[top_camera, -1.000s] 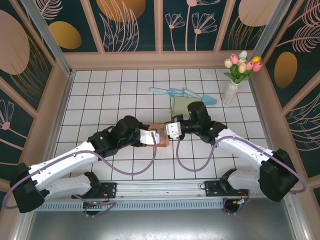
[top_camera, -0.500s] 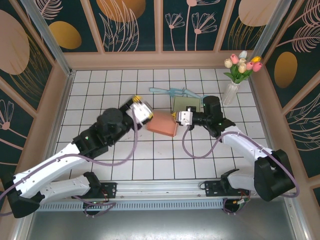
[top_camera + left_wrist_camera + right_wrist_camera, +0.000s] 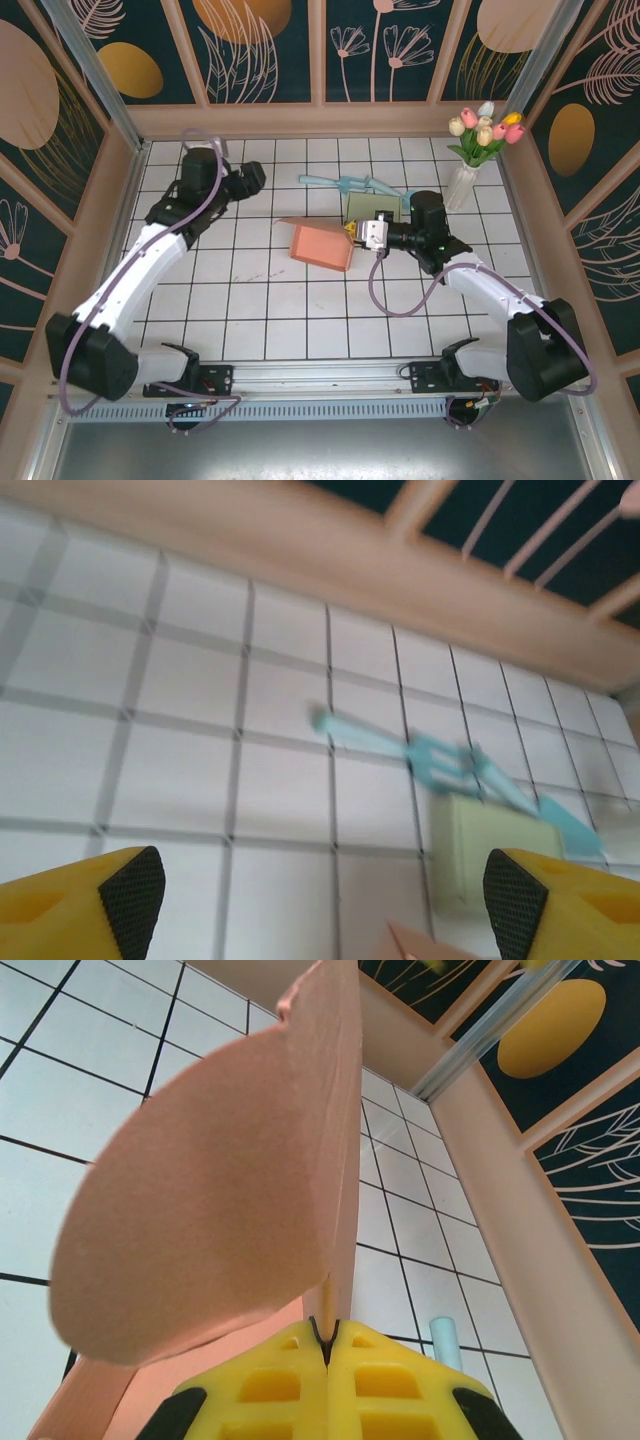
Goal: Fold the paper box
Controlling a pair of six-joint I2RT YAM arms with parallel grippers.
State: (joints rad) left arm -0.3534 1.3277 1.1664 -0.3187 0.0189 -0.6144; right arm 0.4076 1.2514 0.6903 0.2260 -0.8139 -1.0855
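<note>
The salmon-pink paper box (image 3: 320, 245) rests near the middle of the tiled table, one thin flap jutting left. My right gripper (image 3: 351, 231) is shut on the box's right edge; in the right wrist view the yellow jaws (image 3: 326, 1345) pinch a rounded flap of the box (image 3: 220, 1180) that stands upright in front of them. My left gripper (image 3: 252, 176) is raised at the far left, well away from the box, and open. Its yellow fingers (image 3: 75, 910) stand wide apart with nothing between them, and a corner of the box (image 3: 425, 945) peeks in at the bottom.
A light blue tool (image 3: 365, 187) lies behind the box, next to a pale green block (image 3: 372, 211). A glass vase of tulips (image 3: 462, 180) stands at the back right. Wooden walls (image 3: 320, 120) ring the table. White tiles lie bare in front of the box.
My left arm has let go of the box and swung away to the far left, rising and opening. The box has settled on the table, still held by my right gripper.
</note>
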